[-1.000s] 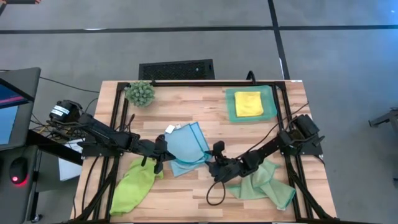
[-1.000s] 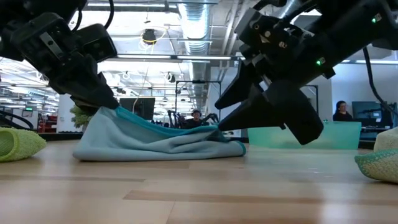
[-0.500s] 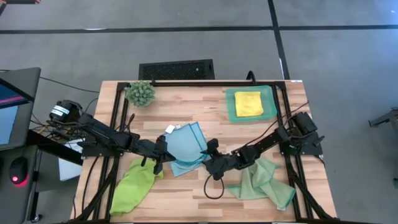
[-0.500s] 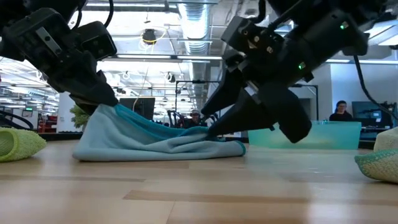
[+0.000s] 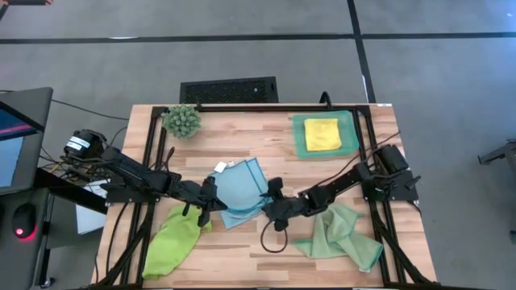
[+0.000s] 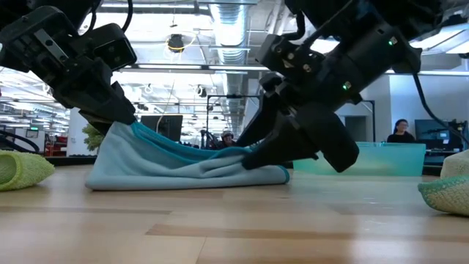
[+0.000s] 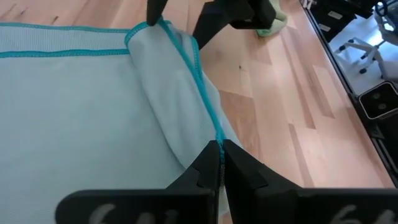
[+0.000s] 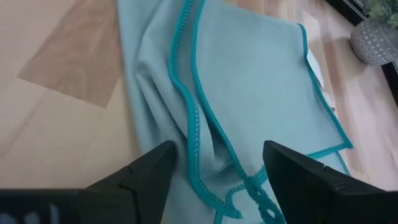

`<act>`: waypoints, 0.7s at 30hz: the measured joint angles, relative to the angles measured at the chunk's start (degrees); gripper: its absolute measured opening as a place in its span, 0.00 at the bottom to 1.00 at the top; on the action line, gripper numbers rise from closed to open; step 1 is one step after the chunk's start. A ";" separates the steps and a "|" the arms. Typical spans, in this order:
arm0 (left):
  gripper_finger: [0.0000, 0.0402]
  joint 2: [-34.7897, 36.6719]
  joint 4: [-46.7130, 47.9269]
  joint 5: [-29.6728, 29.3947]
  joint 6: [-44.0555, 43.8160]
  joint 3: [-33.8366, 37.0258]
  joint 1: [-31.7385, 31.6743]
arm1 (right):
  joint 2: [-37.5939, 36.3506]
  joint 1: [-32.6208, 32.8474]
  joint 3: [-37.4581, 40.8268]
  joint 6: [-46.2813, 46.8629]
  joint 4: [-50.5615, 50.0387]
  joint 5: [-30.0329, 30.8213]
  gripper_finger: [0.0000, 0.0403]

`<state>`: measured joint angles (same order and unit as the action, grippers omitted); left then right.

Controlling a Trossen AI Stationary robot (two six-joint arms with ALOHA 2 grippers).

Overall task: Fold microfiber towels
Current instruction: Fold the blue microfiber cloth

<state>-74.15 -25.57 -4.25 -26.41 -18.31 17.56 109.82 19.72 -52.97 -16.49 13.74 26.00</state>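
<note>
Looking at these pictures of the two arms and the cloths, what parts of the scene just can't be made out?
- Low view: the yellow towel cannot be seen in the teal tray; the tray's wall hides it.
- High view: the left gripper covers the spot where it pinches the light blue towel.
- Low view: the sage green towel is cut off by the picture's edge.

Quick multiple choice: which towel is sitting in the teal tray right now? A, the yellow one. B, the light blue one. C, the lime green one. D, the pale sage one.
A: in the high view the folded yellow towel lies inside the teal tray at the table's far right, while the light blue towel is mid-table between the two arms.
</note>
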 joint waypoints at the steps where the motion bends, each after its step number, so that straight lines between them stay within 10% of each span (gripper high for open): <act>1: 0.00 0.00 0.01 0.00 -0.02 0.00 0.00 | 0.00 -0.10 0.00 0.00 0.00 0.00 0.66; 21: 0.00 0.00 -0.27 0.04 -0.31 0.00 0.00 | -1.96 0.80 -0.02 3.04 -0.04 -0.32 0.57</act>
<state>-74.15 -25.84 -4.21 -26.72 -18.31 17.56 107.86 20.52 -52.99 -13.45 13.70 25.68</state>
